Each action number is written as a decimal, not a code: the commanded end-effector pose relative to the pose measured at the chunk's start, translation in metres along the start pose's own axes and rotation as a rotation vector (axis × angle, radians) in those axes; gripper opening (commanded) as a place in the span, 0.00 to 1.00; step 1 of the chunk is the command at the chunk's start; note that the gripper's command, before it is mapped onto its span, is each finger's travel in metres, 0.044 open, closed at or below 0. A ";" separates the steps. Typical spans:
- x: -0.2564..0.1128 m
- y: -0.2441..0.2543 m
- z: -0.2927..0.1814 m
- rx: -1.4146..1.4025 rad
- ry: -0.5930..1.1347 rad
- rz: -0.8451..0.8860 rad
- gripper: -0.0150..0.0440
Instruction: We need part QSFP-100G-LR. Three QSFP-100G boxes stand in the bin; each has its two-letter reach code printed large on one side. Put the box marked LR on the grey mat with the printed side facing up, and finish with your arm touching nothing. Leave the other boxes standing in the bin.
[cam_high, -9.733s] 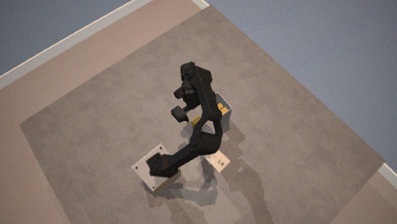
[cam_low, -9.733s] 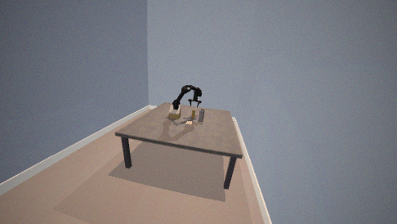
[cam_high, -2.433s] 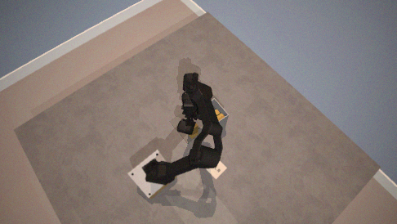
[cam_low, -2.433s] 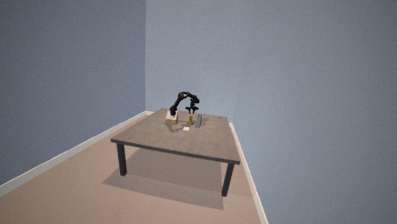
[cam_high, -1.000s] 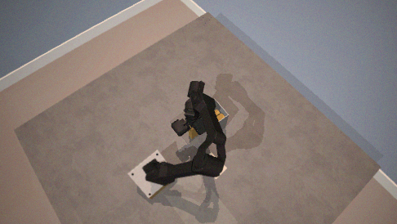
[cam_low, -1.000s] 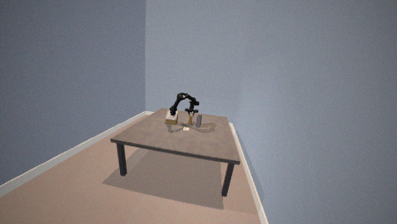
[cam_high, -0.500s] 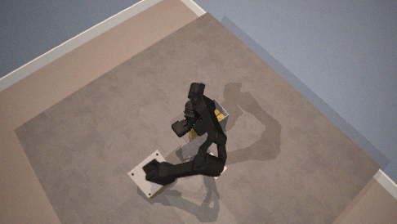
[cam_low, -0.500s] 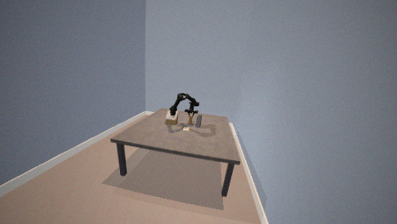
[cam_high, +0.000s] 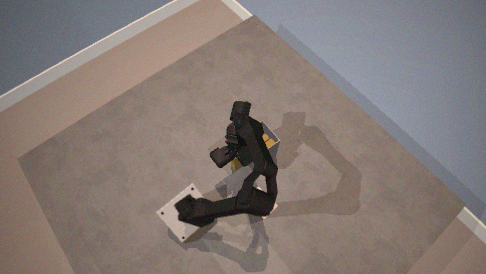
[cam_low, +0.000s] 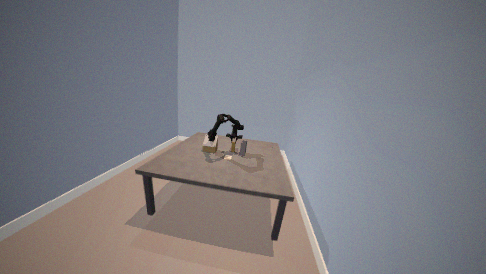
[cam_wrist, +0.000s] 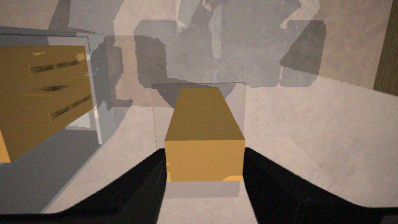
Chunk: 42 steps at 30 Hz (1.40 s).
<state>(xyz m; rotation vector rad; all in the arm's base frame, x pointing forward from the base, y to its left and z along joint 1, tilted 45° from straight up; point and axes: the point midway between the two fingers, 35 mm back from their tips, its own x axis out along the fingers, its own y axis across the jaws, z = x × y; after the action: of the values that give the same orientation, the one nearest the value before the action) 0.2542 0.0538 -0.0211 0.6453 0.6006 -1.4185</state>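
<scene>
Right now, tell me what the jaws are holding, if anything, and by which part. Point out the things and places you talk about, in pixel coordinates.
An orange-yellow cardboard-like box (cam_low: 233, 146) (cam_wrist: 204, 160), held near its upper end, by two opposite sides. Its reach code can't be read here.

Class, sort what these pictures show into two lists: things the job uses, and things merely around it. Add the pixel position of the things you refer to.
Part of the job:
- gripper (cam_high: 230, 148) (cam_low: 234, 136) (cam_wrist: 204, 155)
- yellow box in its fingers (cam_low: 233, 146)
- yellow boxes in the bin
- grey bin (cam_low: 243, 148) (cam_wrist: 95, 90)

Merely around:
- table (cam_high: 125, 115) (cam_low: 200, 170)
- walls (cam_high: 400, 90) (cam_low: 375, 100)
</scene>
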 end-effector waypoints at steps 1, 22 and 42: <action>-0.003 0.000 0.000 0.000 -0.001 0.000 0.51; -0.013 0.001 -0.013 -0.025 -0.010 0.003 0.51; -0.016 0.005 -0.047 -0.020 -0.003 0.003 0.51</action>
<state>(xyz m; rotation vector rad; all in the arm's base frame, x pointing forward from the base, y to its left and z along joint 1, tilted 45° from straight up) 0.2579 0.0938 -0.0386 0.6237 0.6090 -1.4055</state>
